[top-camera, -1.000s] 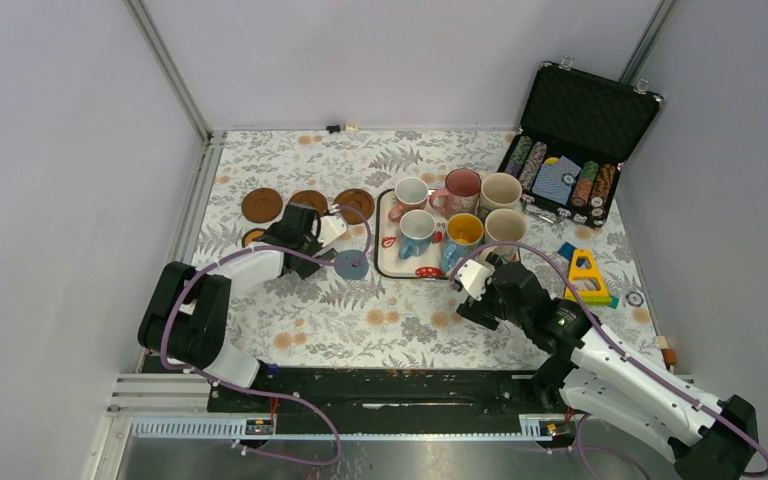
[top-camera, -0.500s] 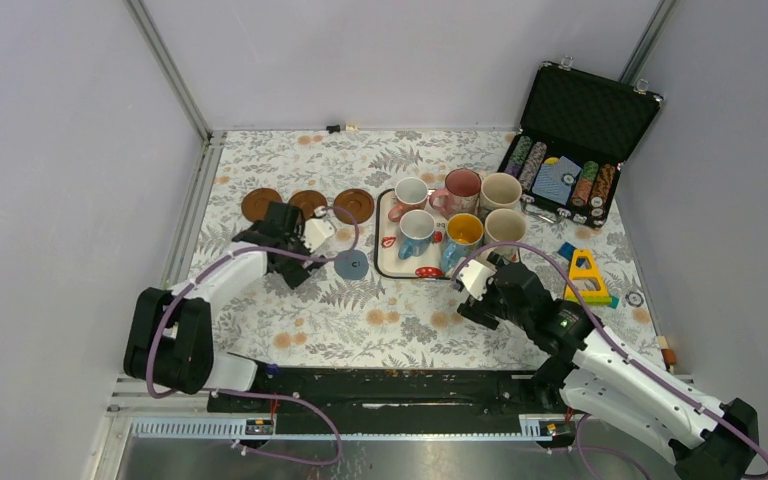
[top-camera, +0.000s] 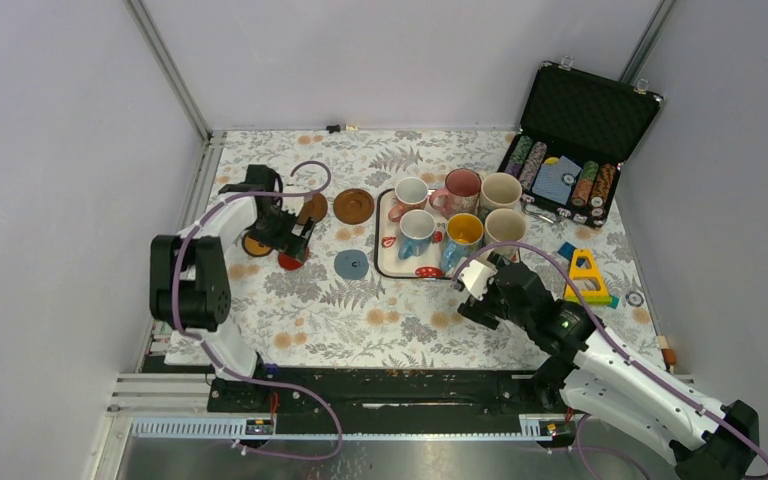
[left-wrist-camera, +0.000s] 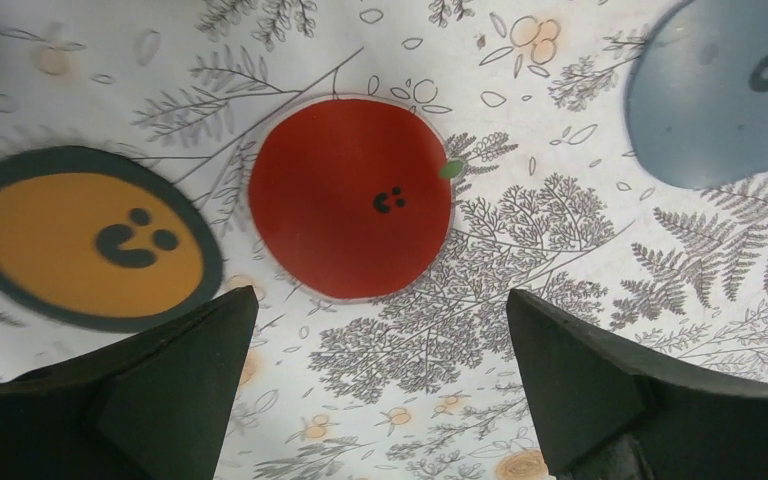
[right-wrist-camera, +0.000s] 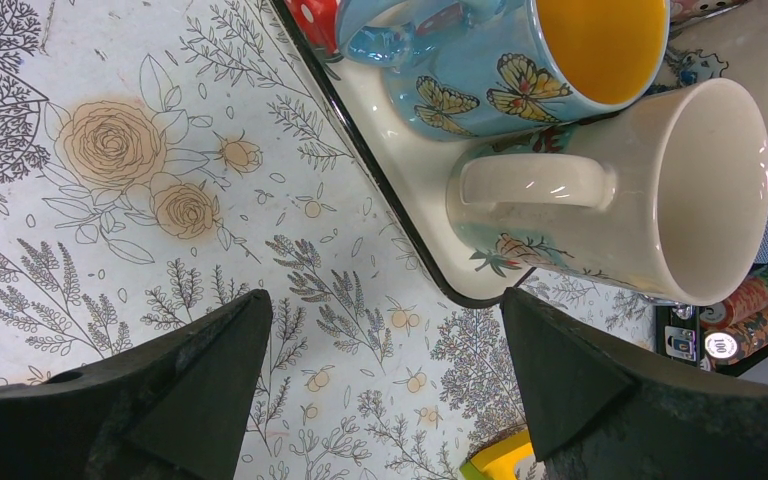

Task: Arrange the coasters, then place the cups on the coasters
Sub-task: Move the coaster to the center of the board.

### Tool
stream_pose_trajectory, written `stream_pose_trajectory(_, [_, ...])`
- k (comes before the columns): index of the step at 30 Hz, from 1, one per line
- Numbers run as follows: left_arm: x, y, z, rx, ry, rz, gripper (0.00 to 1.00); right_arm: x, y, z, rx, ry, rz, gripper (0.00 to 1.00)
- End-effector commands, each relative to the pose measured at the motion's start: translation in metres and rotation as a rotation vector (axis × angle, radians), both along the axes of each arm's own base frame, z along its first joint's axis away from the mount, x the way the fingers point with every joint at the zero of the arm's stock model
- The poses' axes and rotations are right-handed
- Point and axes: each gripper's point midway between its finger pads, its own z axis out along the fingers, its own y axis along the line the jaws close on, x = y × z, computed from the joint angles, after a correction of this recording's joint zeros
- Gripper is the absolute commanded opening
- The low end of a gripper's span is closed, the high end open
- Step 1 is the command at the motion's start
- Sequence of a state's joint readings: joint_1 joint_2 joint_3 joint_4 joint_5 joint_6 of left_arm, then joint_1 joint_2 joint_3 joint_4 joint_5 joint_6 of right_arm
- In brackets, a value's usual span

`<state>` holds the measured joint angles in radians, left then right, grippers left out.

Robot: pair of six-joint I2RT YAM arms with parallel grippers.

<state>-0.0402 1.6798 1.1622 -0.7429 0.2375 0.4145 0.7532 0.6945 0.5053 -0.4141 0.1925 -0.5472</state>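
Left pincer, jaws apart, over red coaster on surface; right pincer, jaws apart, facing cream cup on tray.

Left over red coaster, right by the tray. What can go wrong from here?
1. Left gripper hangs open over the red coaster; the orange-centred coaster lies close, so a finger may nudge it.
2. Right gripper, open, faces the cream mug, packed against the blue mug on the tray; a grab may knock it.
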Motion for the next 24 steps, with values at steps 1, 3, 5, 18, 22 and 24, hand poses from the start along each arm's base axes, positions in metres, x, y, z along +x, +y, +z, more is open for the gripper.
stream_pose_trajectory(1, [0.005, -0.008, -0.008, -0.043, 0.099, 0.113, 0.99, 0.004, 0.003, 0.009, 0.030, -0.017, -0.011, 0.93])
stream_pose_trajectory(3, [0.005, -0.007, -0.017, -0.038, 0.138, 0.141, 0.99, 0.004, 0.003, 0.008, 0.025, -0.010, -0.010, 0.93])
stream_pose_trajectory(5, [0.010, -0.005, -0.022, -0.028, 0.126, 0.168, 0.99, 0.004, 0.003, 0.007, 0.019, -0.005, -0.010, 0.93])
stream_pose_trajectory(18, [0.011, -0.006, -0.037, -0.026, 0.166, 0.182, 0.99, 0.005, 0.004, 0.001, -0.001, 0.010, -0.006, 0.93])
stream_pose_trajectory(22, [0.007, -0.013, -0.039, -0.050, 0.190, 0.153, 0.99, 0.005, 0.004, 0.001, -0.003, 0.011, -0.005, 0.93])
stream_pose_trajectory(24, [0.003, -0.018, -0.040, -0.061, 0.204, 0.132, 0.99, 0.006, 0.004, 0.001, -0.002, 0.011, -0.005, 0.93])
